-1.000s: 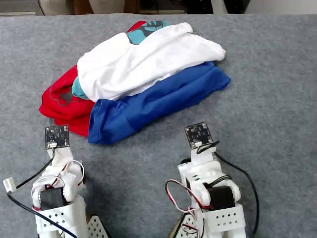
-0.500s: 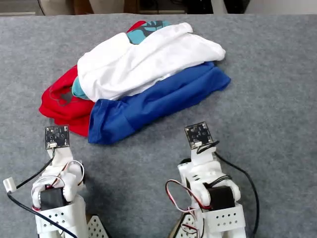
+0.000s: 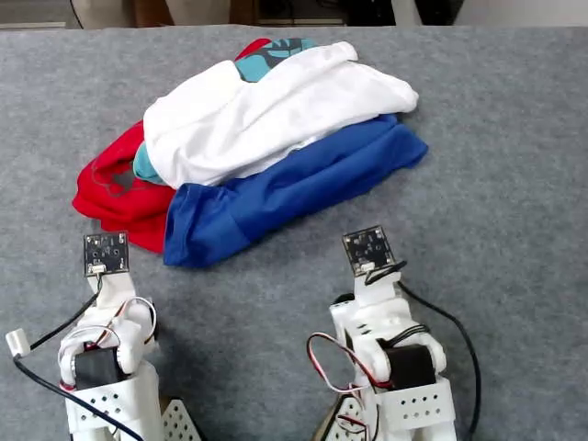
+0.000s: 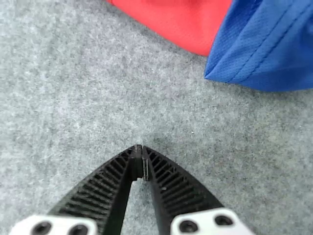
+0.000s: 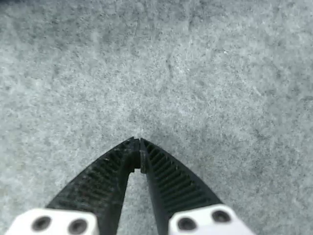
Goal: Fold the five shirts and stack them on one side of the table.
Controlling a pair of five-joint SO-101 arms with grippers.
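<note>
A loose pile of shirts lies at the back middle of the grey table: a white shirt [image 3: 276, 106] on top, a blue shirt [image 3: 294, 188] under its near side, a red shirt [image 3: 115, 193] at the left and a teal printed one [image 3: 271, 53] peeking out at the back. Both arms rest folded at the near edge. My left gripper [image 4: 138, 148] is shut over bare felt, just short of the red shirt [image 4: 181, 22] and the blue shirt's corner [image 4: 264, 49]. Over bare felt too, my right gripper [image 5: 137, 142] is shut, holding nothing.
Grey felt [image 3: 514, 184] covers the table, with free room to the right of the pile and along the far left [image 3: 46, 101]. The two arm bases [image 3: 101, 386] [image 3: 395, 367] stand at the near edge.
</note>
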